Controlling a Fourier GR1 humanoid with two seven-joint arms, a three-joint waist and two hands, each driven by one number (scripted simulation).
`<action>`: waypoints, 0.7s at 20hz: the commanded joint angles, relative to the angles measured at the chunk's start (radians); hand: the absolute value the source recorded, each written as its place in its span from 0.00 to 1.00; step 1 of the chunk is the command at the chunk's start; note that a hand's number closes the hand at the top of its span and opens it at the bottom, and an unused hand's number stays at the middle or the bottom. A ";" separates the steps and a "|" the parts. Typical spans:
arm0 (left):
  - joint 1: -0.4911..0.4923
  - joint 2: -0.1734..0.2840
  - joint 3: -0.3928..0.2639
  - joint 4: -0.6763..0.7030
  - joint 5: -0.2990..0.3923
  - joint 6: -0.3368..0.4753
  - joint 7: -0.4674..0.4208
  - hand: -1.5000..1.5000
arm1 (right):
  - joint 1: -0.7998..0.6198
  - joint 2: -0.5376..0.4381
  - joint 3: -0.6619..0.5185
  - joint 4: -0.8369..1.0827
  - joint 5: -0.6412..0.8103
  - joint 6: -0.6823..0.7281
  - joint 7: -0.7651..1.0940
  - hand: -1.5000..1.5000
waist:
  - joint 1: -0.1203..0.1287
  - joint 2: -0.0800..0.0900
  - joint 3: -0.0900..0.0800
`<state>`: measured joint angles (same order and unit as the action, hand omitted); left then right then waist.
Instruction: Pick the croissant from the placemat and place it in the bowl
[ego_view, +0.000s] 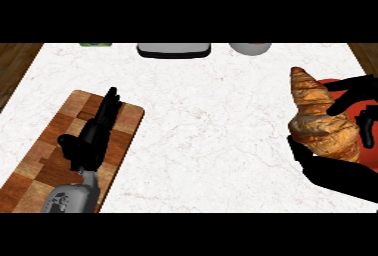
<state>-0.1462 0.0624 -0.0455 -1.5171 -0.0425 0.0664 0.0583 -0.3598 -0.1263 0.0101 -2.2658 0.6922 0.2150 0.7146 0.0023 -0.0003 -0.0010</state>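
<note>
the croissant is the landmark here: it stands nearly on end at the right side of the white marble counter, its pointed tip up toward the far edge and its fat end down. it sits this way because the right hand has it; the palm and thumb cup the low end from below and the left, and the fingers curl round its right flank, so the hand is clamped on the pastry. just behind the croissant a patch of red shows, most likely the placemat, mostly hidden by pastry and fingers. whether the croissant is lifted clear of it or touching it i cannot tell.

far to the left of the croissant the left hand rests over a wooden cutting board, fingers straight and together, pointing away, holding nothing (it looks parked there to stay out of the way).

beyond the croissant's tip, at the counter's far edge, a pale rounded rim is cut off by the view; this may be the bowl, though too little shows to be sure. left of that sit a dark tray-like thing and a green scrap.

as a judgement, the grasp is made and the carry toward the bowl comes next.
</note>
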 joint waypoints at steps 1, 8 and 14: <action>-0.005 0.025 0.023 -0.040 0.024 -0.028 0.040 0.50 | -0.110 -0.045 -0.126 0.120 -0.075 0.017 -0.001 1.00 | 0.002 0.000 0.001; -0.008 0.007 -0.009 -0.034 -0.016 -0.007 0.031 0.50 | -0.156 -0.255 -0.191 0.352 0.071 0.049 -0.103 1.00 | 0.009 0.003 0.001; 0.043 0.004 -0.008 -0.026 -0.007 -0.028 -0.029 0.50 | -0.082 -0.298 -0.244 0.581 0.116 -0.080 -0.312 1.00 | 0.005 0.003 0.001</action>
<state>-0.1371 0.0640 -0.0503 -1.5521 -0.0523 0.0575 0.0805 -0.4387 -0.3741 -0.1857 -1.8156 0.7883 0.1744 0.4830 0.0072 0.0023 0.0002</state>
